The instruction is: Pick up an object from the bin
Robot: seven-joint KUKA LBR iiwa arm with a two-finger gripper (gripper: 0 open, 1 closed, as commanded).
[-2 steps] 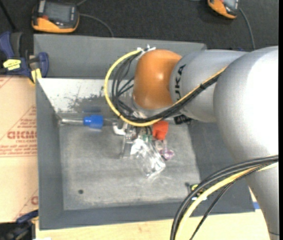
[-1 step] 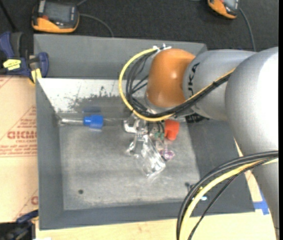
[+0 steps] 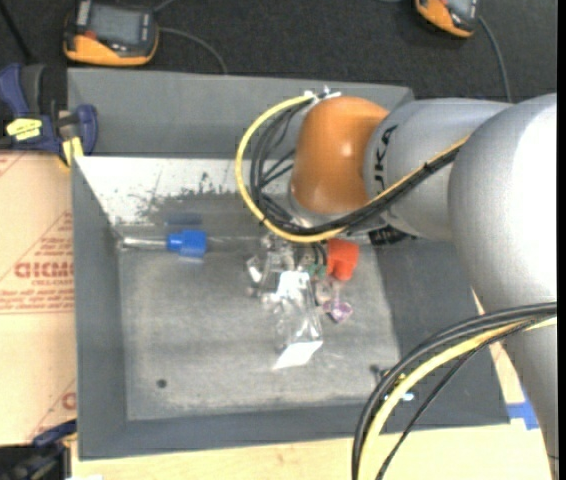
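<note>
Not far along yet, going by this. Arm point(image 3: 483, 188) in from the right, orange cover point(image 3: 333, 158) tipped down over the bin point(image 3: 193, 338), tool point(image 3: 281, 273) sitting low over a small heap point(image 3: 298, 298) near the middle, a bit toward the back. Can't tell whether open or closed, too much clutter and cable right there. No sign of anything lifted clear, so calling the grab itself not done.

Nearest to the tool: a white scrap point(image 3: 288, 288) right under it, a red piece point(image 3: 342, 261) just to the right at the heap's edge, and a purple bit point(image 3: 341, 312) just below the red one. Pale packet point(image 3: 298, 353) lying flat a little nearer the front, apart from the tool. Blue-capped tube point(image 3: 188, 243) on its side well off to the left by the back wall, nowhere near the action.

Best guess at the target: something in that middle heap, maybe the white scrap or the red piece, but no way to pin down which from here. Left to do, as a judgement: close on one thing, lift straight up, get clear of the walls. Main worry: dragging a neighbour up too, given how tightly packed.
</note>
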